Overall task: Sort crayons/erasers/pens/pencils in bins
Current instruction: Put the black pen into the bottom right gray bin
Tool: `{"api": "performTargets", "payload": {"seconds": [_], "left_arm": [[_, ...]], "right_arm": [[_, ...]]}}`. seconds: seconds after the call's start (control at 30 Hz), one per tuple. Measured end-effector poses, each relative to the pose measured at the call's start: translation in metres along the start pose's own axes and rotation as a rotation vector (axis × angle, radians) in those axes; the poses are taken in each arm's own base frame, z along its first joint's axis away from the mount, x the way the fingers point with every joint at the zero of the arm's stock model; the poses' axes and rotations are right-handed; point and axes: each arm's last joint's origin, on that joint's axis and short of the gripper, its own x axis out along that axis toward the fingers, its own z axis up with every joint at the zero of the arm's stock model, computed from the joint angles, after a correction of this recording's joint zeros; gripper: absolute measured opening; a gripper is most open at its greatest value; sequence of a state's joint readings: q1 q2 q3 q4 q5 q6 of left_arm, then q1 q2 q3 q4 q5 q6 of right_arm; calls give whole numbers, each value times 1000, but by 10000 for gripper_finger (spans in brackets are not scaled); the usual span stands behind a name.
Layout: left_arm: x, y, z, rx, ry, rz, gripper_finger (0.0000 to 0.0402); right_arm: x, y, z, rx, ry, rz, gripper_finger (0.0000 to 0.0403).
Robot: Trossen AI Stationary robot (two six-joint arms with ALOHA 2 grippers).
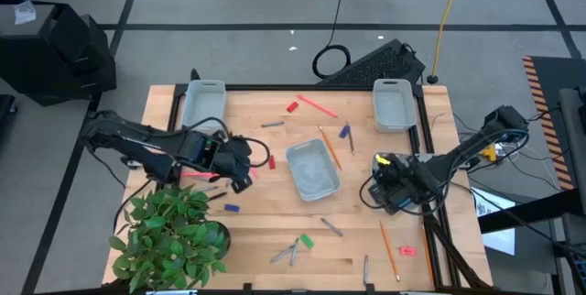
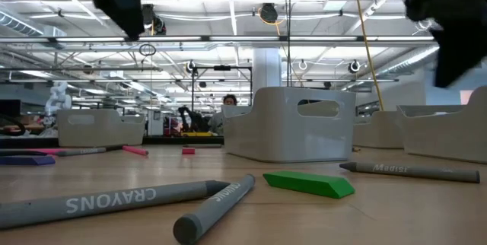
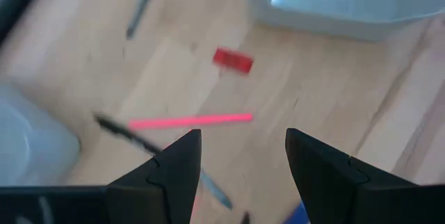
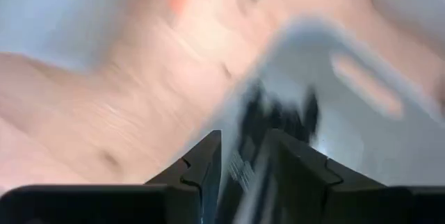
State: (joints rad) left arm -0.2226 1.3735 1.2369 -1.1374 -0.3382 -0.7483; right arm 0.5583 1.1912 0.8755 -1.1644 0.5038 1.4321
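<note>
Four pale bins show in the high view: far left (image 1: 203, 103), far right (image 1: 394, 103), centre and one partly hidden under my right gripper. Crayons (image 1: 284, 254), pencils (image 1: 330, 147), erasers (image 1: 292, 107) and a pen (image 1: 365, 267) lie scattered on the wood. My left gripper (image 1: 243, 162) hovers open left of the centre bin; its wrist view shows my left gripper (image 3: 243, 161) over a pink pencil (image 3: 191, 120) and a red eraser (image 3: 233, 60). My right gripper (image 1: 385, 171), right of the centre bin, is part open over a bin with dark sticks in it, seemingly pens. The dark sticks show about its two fingertips. The wrist view is blurred, so whether it has hold of any part of a stick cannot be told.
A potted plant (image 1: 169, 231) stands at the near left corner, close to my left arm. Cables and a dark keyboard (image 1: 366, 61) lie beyond the far edge. In the low view, two crayons (image 2: 114, 199) and a green eraser (image 2: 308, 184) lie near the front.
</note>
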Motion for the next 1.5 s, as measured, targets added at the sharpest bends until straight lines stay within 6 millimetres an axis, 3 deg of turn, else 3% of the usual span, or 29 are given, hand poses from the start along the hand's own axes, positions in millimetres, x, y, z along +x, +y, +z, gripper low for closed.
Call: {"api": "performTargets", "payload": {"seconds": [0.37, 0.67, 0.97, 1.1, 1.3, 1.4, 1.5], "left_arm": [[46, -8, 1, -284, 236, 121, 211], [98, 27, -16, -548, 319, 234, 211], [150, 58, -41, -752, 240, 244, 211], [160, 78, -50, -815, 228, 335, 211], [163, 79, -49, -819, 224, 300, 209], [163, 79, -49, -844, 235, 293, 184], [164, 81, -49, -874, 263, 282, 135]], "right_arm": [[-15, 43, 20, -355, -382, 285, 116], [-1, 55, 12, -492, -537, 384, 116], [4, 62, 11, -514, -680, 477, 116], [2, 64, 12, -527, -713, 489, 116], [3, 64, 14, -522, -714, 482, 116], [3, 63, 15, -520, -714, 477, 116], [3, 63, 15, -522, -712, 477, 116]]}}
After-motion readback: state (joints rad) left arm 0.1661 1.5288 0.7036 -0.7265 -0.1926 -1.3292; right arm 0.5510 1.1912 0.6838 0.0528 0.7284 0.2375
